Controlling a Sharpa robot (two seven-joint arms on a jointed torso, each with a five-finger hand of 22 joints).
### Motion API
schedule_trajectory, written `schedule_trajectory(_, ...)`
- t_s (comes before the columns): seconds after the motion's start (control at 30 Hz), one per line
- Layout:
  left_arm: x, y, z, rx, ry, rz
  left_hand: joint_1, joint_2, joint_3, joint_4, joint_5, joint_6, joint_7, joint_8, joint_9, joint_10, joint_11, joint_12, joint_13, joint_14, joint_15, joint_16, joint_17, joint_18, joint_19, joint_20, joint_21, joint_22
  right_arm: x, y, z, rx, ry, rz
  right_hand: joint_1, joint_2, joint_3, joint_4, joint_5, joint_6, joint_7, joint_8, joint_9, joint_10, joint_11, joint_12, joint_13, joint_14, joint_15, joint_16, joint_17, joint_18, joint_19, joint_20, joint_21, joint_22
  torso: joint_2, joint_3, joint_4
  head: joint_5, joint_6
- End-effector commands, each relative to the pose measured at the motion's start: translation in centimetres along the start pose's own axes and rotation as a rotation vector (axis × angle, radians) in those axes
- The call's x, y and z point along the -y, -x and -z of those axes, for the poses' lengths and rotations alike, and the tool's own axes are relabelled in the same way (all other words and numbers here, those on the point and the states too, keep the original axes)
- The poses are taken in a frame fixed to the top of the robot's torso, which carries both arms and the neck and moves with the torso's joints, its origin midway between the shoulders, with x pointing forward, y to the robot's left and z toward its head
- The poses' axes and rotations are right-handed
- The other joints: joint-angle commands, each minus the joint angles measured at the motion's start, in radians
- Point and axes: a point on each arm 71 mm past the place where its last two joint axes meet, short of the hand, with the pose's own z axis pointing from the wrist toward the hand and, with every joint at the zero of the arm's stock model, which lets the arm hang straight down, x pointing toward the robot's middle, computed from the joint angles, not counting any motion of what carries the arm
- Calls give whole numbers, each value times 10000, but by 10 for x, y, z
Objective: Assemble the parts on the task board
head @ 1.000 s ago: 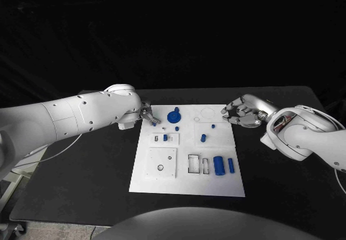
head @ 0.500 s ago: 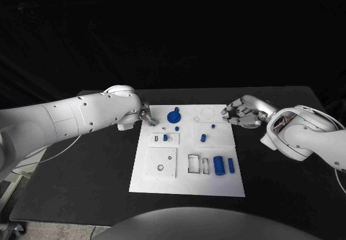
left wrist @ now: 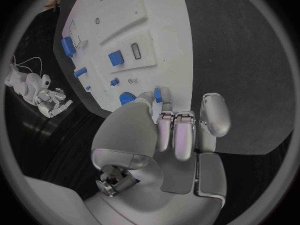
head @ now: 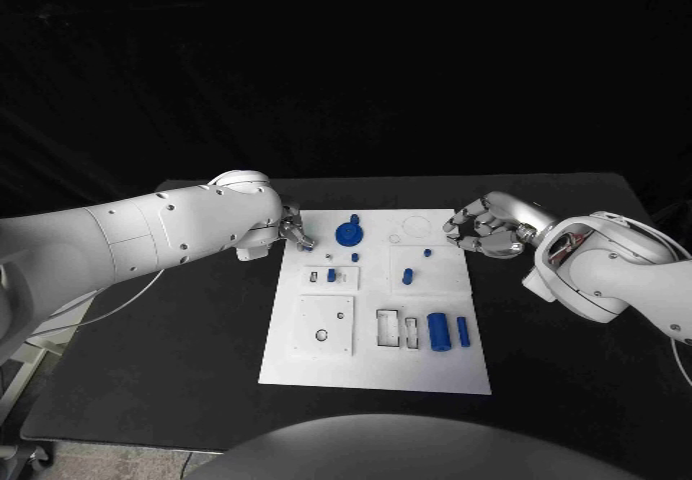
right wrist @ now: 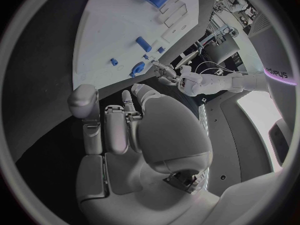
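The white task board lies in the middle of the black table. At its far end stands a blue round part; small blue pegs stand in the middle, and a blue cylinder and bar lie nearer me. My left hand hovers at the board's far left corner. In the left wrist view its thumb and a finger pinch a small blue peg beside the round part. My right hand hangs off the far right edge, its fingers curled in on nothing.
A raised square plate with holes sits on the board's near left, with rectangular slots beside it. Bare black table runs along both sides of the board. The left forearm reaches in over the table's left part.
The right hand has stayed where it was. The left hand and the parts on the board have stayed where they were.
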Motion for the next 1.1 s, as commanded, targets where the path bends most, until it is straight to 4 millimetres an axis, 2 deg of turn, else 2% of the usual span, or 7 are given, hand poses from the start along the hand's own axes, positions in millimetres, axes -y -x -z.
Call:
schedule_trajectory(0.03, 3, -1, 0, -137, -421, 515, 73, -123, 216, -35, 141, -31, -41, 2, 35, 354, -47, -55, 1989, 1032, -8, 64, 2632, 124, -63, 22, -46, 890, 1, -1, 0, -168, -90, -41, 73, 62, 68, 17, 35, 52, -18, 3, 8, 317, 44, -17, 1709, 449, 40, -54, 639, 137, -27, -17, -59, 1004, 0, 2, -3, -5, 2)
schedule_trajectory(0.23, 4, -2, 0, -239, -588, 728, 271, -344, 713, -179, 275, 74, -83, 116, 141, 359, -83, -52, 1992, 1032, -39, 64, 2632, 120, -46, -3, -52, 939, 1, -2, 0, -235, -135, -79, 87, 70, 86, 1, 44, 57, -19, 5, 9, 316, 40, -18, 1708, 447, 38, -60, 634, 140, -32, -17, -77, 1001, 1, -2, 0, 3, 2)
schedule_trajectory(0.4, 4, -2, 0, -284, -650, 766, 415, -598, 1109, -360, 261, 137, -112, 196, 222, 359, -113, -58, 1987, 1032, -64, 64, 2632, 121, -38, -29, -68, 973, 3, -4, 0, -302, -186, -98, 98, 77, 100, -13, 50, 66, -20, 10, 10, 309, 36, -24, 1700, 442, 36, -75, 621, 144, -38, -17, -98, 997, -1, 1, 0, 11, 2)
schedule_trajectory(0.57, 2, -3, 3, -212, -612, 854, 548, -939, 1872, -643, -221, 261, -151, 270, 286, 393, -154, -31, 2006, 1032, -107, 64, 2632, 108, 15, -67, -51, 1044, 6, -7, 0, -373, -263, -122, 106, 81, 112, -25, 56, 73, -22, 13, 12, 294, 31, -37, 1683, 438, 34, -86, 612, 150, -47, -18, -130, 990, 3, 3, -5, 6, 2)
schedule_trajectory(0.77, -2, -6, 11, 323, -353, 865, 376, -1350, 2574, -846, -276, 414, -181, 284, 286, 428, -187, -8, 2020, 1032, -141, 64, 2632, 91, 97, -101, -12, 1123, 7, -7, 2, -350, -314, -136, 106, 81, 112, -25, 56, 73, -22, 13, 12, 294, 31, -37, 1683, 438, 34, -86, 612, 150, -47, -18, -130, 990, 0, 1, -7, -8, 2)
schedule_trajectory(0.87, -4, -7, 17, 753, -282, 729, 156, -1548, 3079, -937, -421, 474, -193, 281, 293, 436, -208, -13, 2013, 1032, -158, 64, 2632, 80, 155, -121, 14, 1174, 8, -7, 2, -342, -336, -138, 106, 81, 112, -25, 56, 73, -22, 13, 12, 294, 31, -37, 1683, 438, 34, -86, 612, 150, -47, -18, -130, 990, 3, 0, -1, -25, 2)
schedule_trajectory(1.1, -7, -15, 37, 1560, -373, 430, -143, -1670, 3420, -969, -579, 516, -203, 292, 319, 425, -215, -44, 1985, 1032, -170, 64, 2632, 69, 213, -134, 38, 1221, 10, -7, 3, -304, -380, -143, 106, 81, 113, -26, 57, 73, -22, 13, 12, 294, 31, -37, 1683, 438, 34, -87, 611, 150, -47, -18, -130, 990, -3, -2, 7, -12, 2)
